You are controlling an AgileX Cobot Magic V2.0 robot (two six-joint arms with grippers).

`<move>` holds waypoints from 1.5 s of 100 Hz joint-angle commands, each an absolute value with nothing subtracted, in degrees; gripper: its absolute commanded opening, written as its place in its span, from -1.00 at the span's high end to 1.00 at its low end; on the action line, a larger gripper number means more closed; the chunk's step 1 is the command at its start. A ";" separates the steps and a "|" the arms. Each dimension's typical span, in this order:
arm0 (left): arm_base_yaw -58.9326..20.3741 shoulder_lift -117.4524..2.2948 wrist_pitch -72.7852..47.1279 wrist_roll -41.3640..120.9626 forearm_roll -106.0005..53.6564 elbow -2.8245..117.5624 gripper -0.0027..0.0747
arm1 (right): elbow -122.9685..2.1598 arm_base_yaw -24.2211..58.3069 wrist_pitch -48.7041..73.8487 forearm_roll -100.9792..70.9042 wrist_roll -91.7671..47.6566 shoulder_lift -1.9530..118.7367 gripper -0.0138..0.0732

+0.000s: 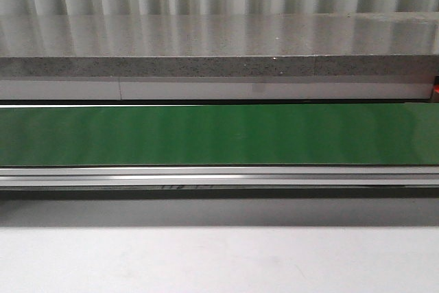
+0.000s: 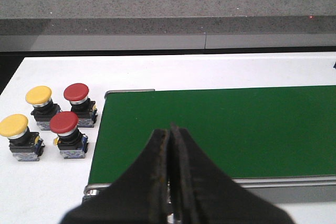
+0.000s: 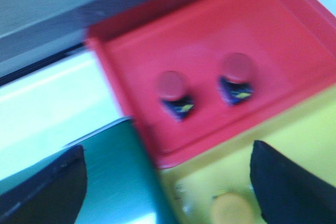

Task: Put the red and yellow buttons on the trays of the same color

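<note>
Buttons (image 2: 52, 121) wait beside the belt (image 2: 220, 129) — left claw (image 2: 170, 145), pinched closed and empty, should open wide first; right claw (image 3: 168, 182) gapes open.

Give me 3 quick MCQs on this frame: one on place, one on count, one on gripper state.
1. Where do the unsorted push buttons stand?
A. On the green belt
B. On the white table beside the belt's end
C. In the yellow tray

2. How many red mushroom-head buttons are in the red plastic tray?
A. None
B. Two
C. Four

3. The left gripper's state?
A. Shut, empty
B. Wide open
C. Holding a button

Answers:
1 B: the four buttons stand off the green belt.
2 B: two red buttons sit in the red tray.
3 A: left gripper fingers meet, nothing between.
</note>
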State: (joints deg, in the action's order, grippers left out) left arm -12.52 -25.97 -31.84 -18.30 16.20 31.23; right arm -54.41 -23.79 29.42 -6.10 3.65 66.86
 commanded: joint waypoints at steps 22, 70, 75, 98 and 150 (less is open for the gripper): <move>-13.05 -26.13 -27.96 -18.36 16.72 32.81 0.98 | -55.87 -8.47 36.54 -6.46 -3.67 55.27 -0.73; -13.05 -26.13 -27.96 -18.36 16.72 32.81 0.98 | -43.88 -3.20 38.99 -6.46 -4.32 46.24 0.67; -13.05 -26.13 -27.96 -18.36 16.72 32.81 0.98 | -43.87 -3.20 39.51 -6.46 -4.32 46.17 0.81; -13.05 -26.13 -27.96 -18.36 16.72 32.81 0.79 | -43.87 -3.20 40.87 -6.46 -4.32 46.17 0.84; -13.05 -26.26 -27.73 -18.60 16.72 33.12 -0.48 | -43.87 -3.20 40.87 -6.46 -4.32 46.17 0.84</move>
